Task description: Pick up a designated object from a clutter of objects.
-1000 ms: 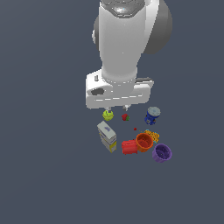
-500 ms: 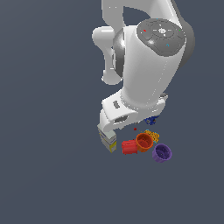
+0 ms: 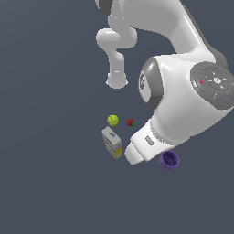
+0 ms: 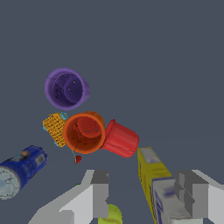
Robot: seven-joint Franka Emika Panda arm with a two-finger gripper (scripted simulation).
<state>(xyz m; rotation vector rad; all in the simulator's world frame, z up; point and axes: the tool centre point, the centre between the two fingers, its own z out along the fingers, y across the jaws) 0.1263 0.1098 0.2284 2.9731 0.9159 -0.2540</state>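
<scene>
Nearest the wrist camera: gripper [image 4: 146, 192] empty, two pale fingers [image 4: 99, 192] spread wide, nothing between them, hovering above the clutter. Just under and between the fingers, yellow-green ball [image 4: 111, 215], partly cut off by the frame edge; beside it the white-yellow box [image 4: 154, 183] standing upright, running under the other finger. Off to one side, blue can [image 4: 21, 171] standing upright, well apart from the cups. Next out: tiny red cherry [image 4: 77, 159], then orange cup [image 4: 83, 132] mouth-up, touching the red cup [image 4: 120, 139], which lies tipped over; a small yellow meshed item [image 4: 54, 127] pressed against the orange cup's other side, kind not clear. Farthest: purple cup [image 4: 66, 88], upright, hollow showing, just beyond the orange cup with a slim gap, open floor on its far side. In the exterior view, purple cup [image 3: 169, 160] peeks out past the arm's wrist housing; ball [image 3: 113, 120], strawberry [image 3: 130, 122] and box [image 3: 112, 142] visible to the exterior view's left, other cups hidden by the arm. Handling judgement: probably light, rigid, thin-walled, smooth enough to slip; likely to skid or tip if nudged. Best hold probably across the rim, one finger inside the hollow and one outside on the free far side, or spanning the whole body; keep clear of the orange cup.
</scene>
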